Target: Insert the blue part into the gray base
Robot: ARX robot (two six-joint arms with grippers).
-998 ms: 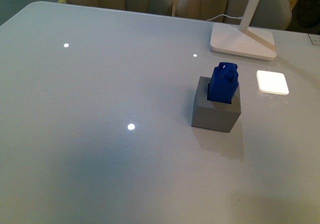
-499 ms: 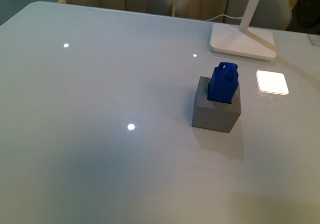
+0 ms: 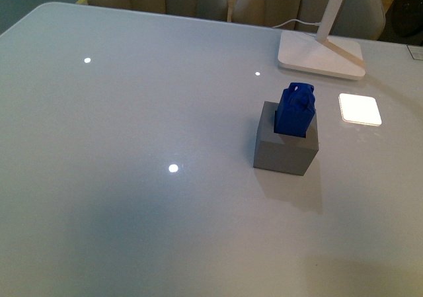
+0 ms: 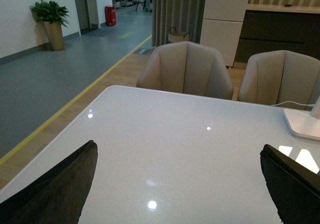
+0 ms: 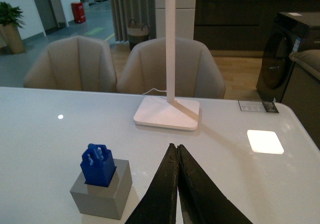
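Front view: the blue part (image 3: 295, 110) stands in the square hole of the gray base (image 3: 285, 146) on the glossy white table (image 3: 132, 178), near a lamp base (image 3: 320, 55). Both look rigid, light plastic; the narrower top knob is the likely hold.

Left wrist view: the left gripper (image 4: 175, 184) has jaws spread wide, holding nothing.

Right wrist view: the right gripper (image 5: 177, 184) has fingers pressed together, empty, high above the table, away from the matte, thick-walled cube.
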